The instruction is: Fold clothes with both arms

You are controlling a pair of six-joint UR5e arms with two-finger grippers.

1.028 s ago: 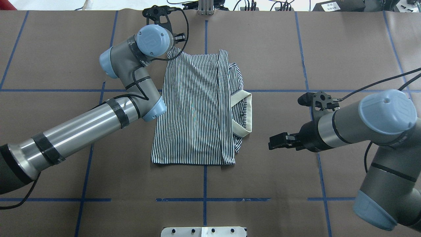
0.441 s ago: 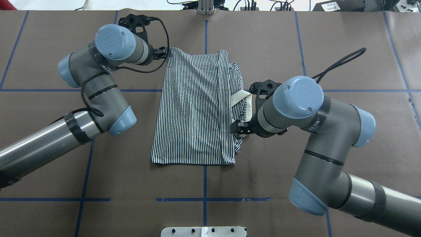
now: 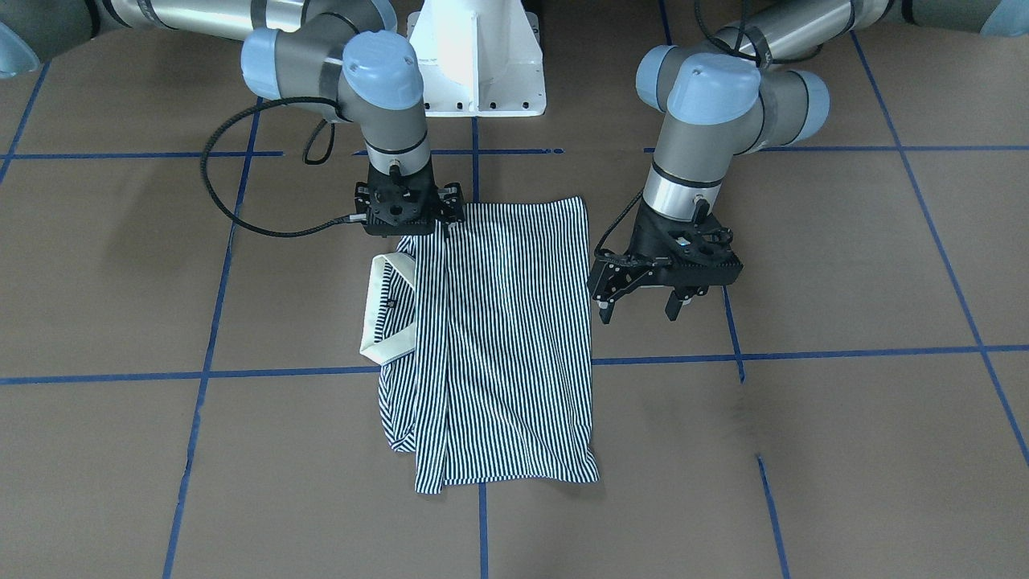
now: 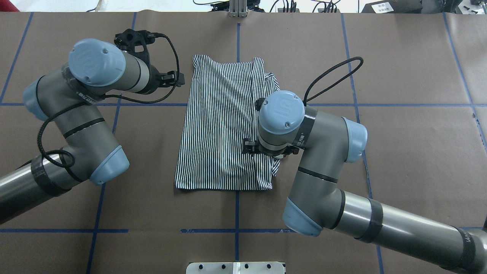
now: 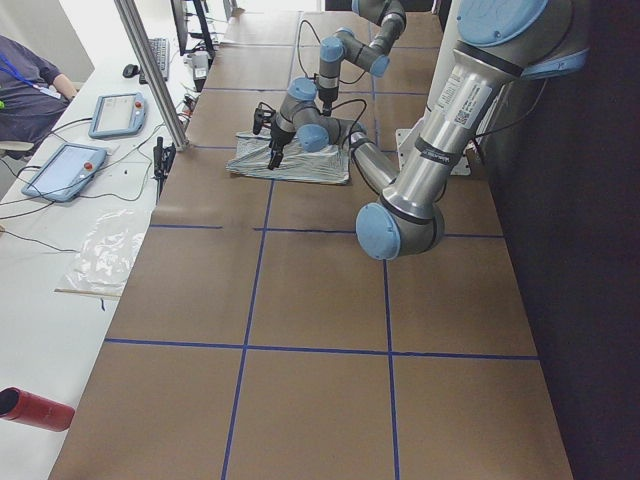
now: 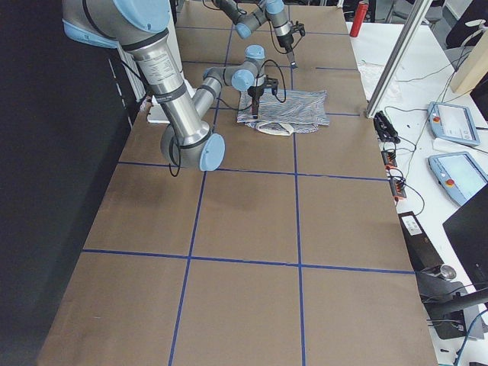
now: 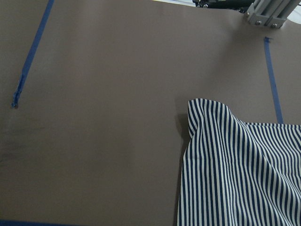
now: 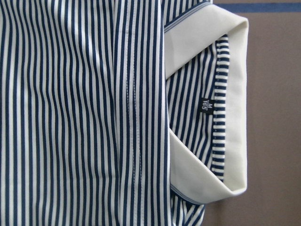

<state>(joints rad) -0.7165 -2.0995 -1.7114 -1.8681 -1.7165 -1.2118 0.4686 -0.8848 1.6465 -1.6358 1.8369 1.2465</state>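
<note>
Already folded in along its length, the striped polo shirt (image 4: 220, 125) lies flat in the middle of the table (image 4: 399, 152), with its cream collar (image 8: 230, 94) sticking out on the robot's right side. The right end effector (image 3: 410, 221) points straight down at the shirt's collar-side edge, nearer the robot. It is wide, but its own wrist mostly hides its tip, so whether it has any cloth between its fingers cannot be told, nor whether it touches the fabric. The left end effector (image 3: 641, 310) stands wide and empty, just beside the opposite edge and apart from the cloth.

The main risk is probably an uneven grasp. The fabric is thin and stacked in layers, so the right side could catch only the top layer, or drag the collar along and undo the fold beneath. The left side sits off the cloth, and closing there would likely miss the slightly raised corner (image 7: 202, 106). If only one side holds when lifting, the shirt would likely skew or slide across the smooth table.
</note>
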